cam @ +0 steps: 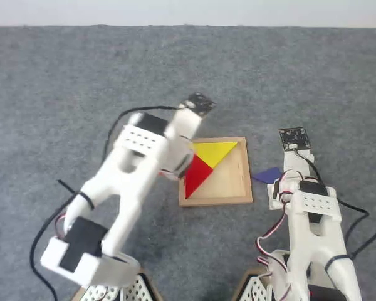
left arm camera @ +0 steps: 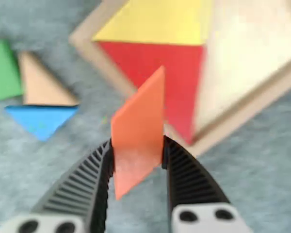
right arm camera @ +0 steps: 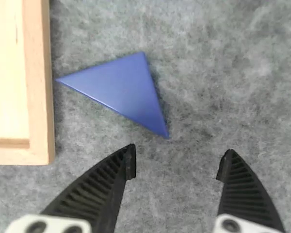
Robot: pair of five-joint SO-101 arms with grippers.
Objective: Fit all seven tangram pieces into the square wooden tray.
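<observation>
The left pincer (left arm camera: 136, 145) grips an orange piece (left arm camera: 138, 121) at the edge of the tray (left arm camera: 242, 114), while the right pincer (right arm camera: 177, 160) stands wide open over the carpet (right arm camera: 233, 73) near a dark blue triangle (right arm camera: 119, 92). Only a yellow triangle (left arm camera: 160, 22) and a red triangle (left arm camera: 155, 65) lie in the tray. Five seem left to fit: those two, plus a green piece (left arm camera: 2, 70), a tan triangle (left arm camera: 41, 85) and a light blue triangle (left arm camera: 39, 119) outside.
</observation>
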